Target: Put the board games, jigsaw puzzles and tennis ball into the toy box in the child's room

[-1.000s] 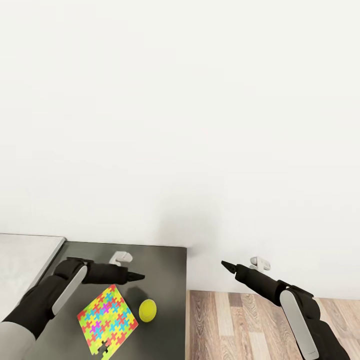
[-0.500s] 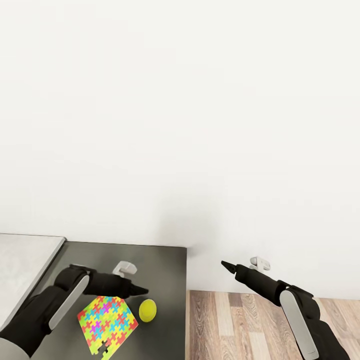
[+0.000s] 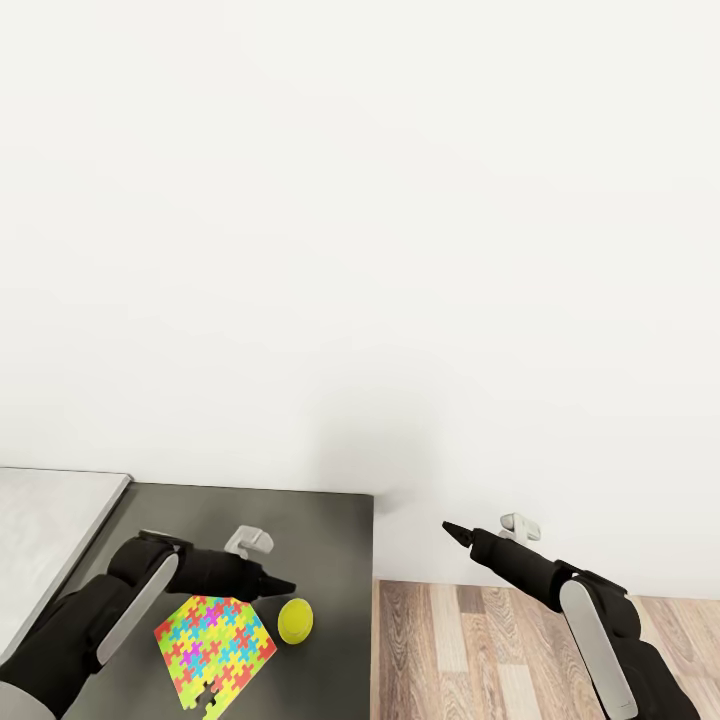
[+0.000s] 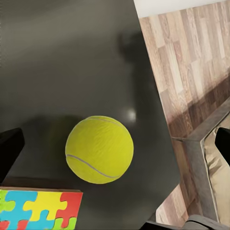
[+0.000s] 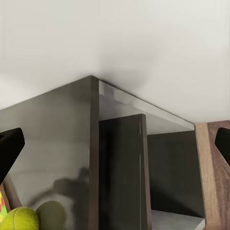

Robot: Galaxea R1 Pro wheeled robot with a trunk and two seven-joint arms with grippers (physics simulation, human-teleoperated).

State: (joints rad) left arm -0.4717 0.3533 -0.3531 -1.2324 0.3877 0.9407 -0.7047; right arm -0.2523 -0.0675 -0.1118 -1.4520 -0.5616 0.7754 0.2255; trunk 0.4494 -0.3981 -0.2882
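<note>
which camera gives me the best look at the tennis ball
The left wrist view: the tennis ball sits large and whole, seam visible. The head view shows it small; the right wrist view catches only part at the frame's edge.

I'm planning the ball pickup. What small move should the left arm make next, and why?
Probably ease the left gripper forward and down around the tennis ball. The left wrist view shows the ball centred between the wide-apart fingers, still resting untouched on the dark table beside the jigsaw puzzle.
</note>
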